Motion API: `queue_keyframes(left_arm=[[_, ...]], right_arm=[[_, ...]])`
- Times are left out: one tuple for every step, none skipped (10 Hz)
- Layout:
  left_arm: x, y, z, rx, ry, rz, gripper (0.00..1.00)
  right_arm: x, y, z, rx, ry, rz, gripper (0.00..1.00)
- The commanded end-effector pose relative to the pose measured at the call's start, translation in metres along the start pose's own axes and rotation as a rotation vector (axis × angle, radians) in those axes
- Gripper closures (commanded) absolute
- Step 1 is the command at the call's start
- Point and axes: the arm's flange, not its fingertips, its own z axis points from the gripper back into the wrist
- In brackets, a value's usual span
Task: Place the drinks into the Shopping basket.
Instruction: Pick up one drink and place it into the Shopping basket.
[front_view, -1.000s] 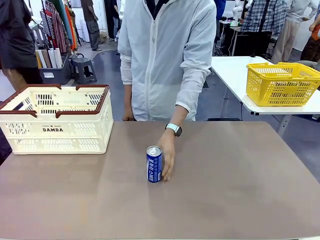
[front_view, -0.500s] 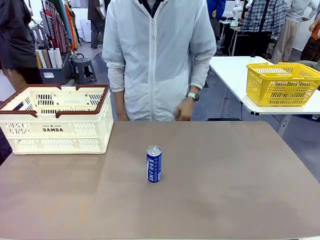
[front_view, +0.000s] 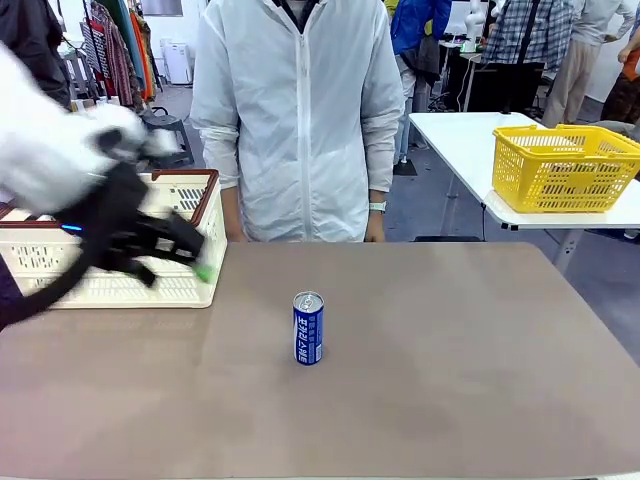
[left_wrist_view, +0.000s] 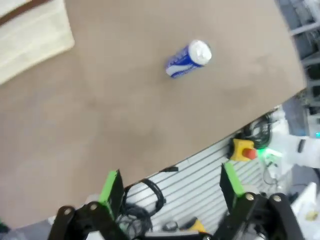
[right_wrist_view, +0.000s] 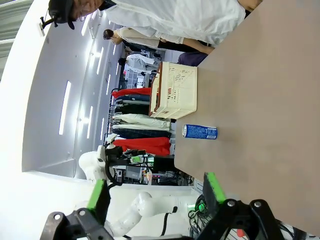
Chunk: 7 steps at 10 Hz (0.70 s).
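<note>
Tabletop (front_view: 460, 360): can (front_view: 308, 328) right of left pincer (front_view: 178, 265)

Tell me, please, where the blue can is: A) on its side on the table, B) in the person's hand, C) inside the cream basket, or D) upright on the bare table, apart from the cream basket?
D: the blue can stands upright on the table, well clear of the Shopping basket at the left.

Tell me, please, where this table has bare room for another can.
The brown table is bare right of the slim blue drink can and along its near edge. Crowded far left: the left gripper hangs before the cream slotted basket.
</note>
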Motion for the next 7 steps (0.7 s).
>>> queue_keyframes(left_arm=[[0.046,-0.026,-0.028,0.098,0.073,0.066,0.00],[0.052,-0.052,-0.046,0.087,0.142,0.116,0.00],[0.059,-0.067,-0.060,0.087,0.133,0.160,0.00],[0.064,-0.082,-0.071,0.043,0.073,0.214,0.00],[0.063,-0.082,-0.067,-0.019,0.150,0.218,0.00],[0.054,-0.073,-0.074,0.074,0.120,0.150,0.00],[0.054,-0.073,-0.074,0.074,0.120,0.150,0.00]], right_arm=[[0.003,0.002,0.001,0.018,-0.009,0.028,0.00],[0.003,0.002,0.001,0.018,-0.009,0.028,0.00],[0.003,0.002,0.001,0.018,-0.009,0.028,0.00],[0.003,0.002,0.001,0.018,-0.009,0.028,0.00],[0.003,0.002,0.001,0.018,-0.009,0.028,0.00],[0.003,0.002,0.001,0.018,-0.009,0.028,0.00],[0.003,0.002,0.001,0.018,-0.009,0.028,0.00]])
